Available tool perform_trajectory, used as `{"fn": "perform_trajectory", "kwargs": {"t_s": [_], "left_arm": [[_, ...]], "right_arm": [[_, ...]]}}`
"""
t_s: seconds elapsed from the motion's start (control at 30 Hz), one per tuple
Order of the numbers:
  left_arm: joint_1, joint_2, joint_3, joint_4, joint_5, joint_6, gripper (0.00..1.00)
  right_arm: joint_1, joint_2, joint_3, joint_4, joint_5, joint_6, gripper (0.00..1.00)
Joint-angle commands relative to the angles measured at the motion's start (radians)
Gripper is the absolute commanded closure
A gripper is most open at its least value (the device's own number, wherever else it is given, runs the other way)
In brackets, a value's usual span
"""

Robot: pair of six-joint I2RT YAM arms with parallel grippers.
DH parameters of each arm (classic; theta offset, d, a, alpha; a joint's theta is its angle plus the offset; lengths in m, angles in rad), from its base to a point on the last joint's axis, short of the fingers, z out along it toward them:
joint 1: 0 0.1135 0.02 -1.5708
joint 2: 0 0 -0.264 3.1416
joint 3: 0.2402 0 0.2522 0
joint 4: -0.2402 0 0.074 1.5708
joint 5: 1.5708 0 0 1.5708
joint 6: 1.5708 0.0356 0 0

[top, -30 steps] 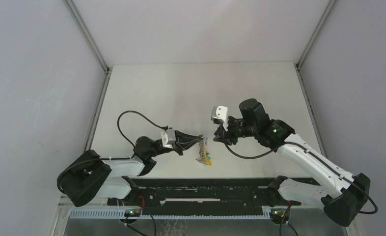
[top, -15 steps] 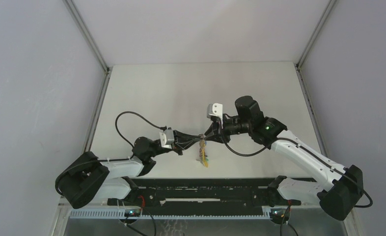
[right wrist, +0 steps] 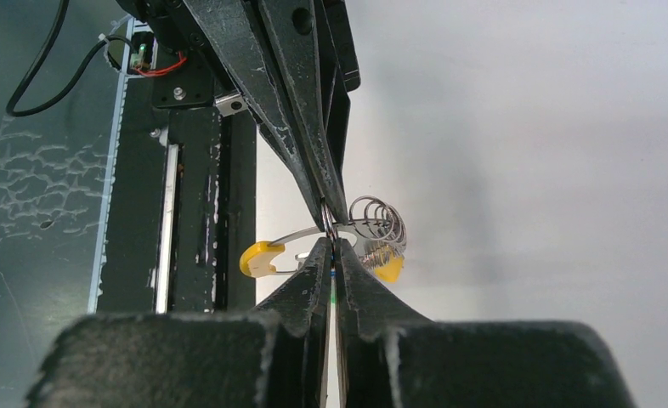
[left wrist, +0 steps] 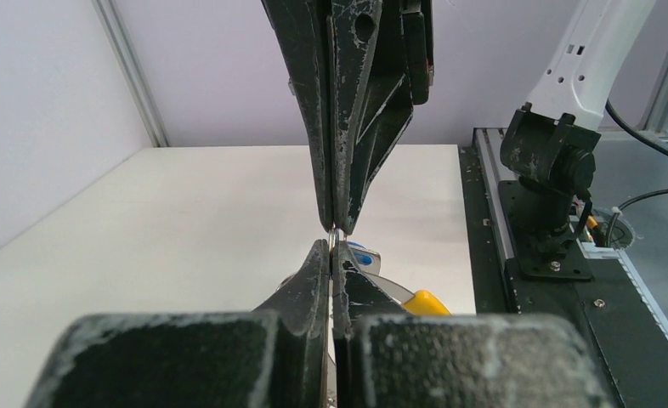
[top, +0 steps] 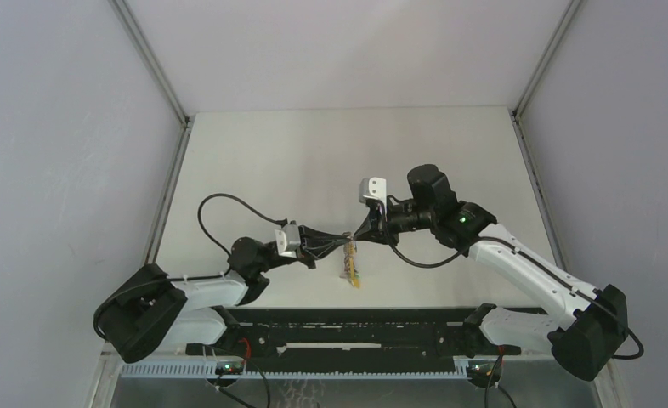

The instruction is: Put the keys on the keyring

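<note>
Keyring (right wrist: 380, 219): in the air, over the near middle of the table (top: 297, 161).
Keys (top: 351, 270): you see them dangle below it.
Left gripper (top: 344, 241): clenched on the keyring.
Right gripper (top: 361, 237): clenched, tip against the left tip — on the keyring's metal ring.

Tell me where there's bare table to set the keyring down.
Bare: the far half of the table, up to the rear wall, and the strip between the left arm's cable and the left wall. Crowded: near centre, where the left gripper and right gripper meet at the keyring.
</note>
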Motion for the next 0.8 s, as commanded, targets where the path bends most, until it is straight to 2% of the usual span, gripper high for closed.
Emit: {"fn": "perform_trajectory", "kwargs": {"t_s": [0.0, 0.77], "left_arm": [[-0.003, -0.046, -0.011, 0.072, -0.027, 0.022, 1.00], [-0.003, -0.074, -0.029, 0.082, -0.057, 0.033, 1.00]], "right_arm": [[-0.014, 0.003, 0.008, -0.018, -0.014, 0.003, 1.00], [-0.018, 0.048, 0.008, -0.029, -0.023, 0.048, 1.00]]}}
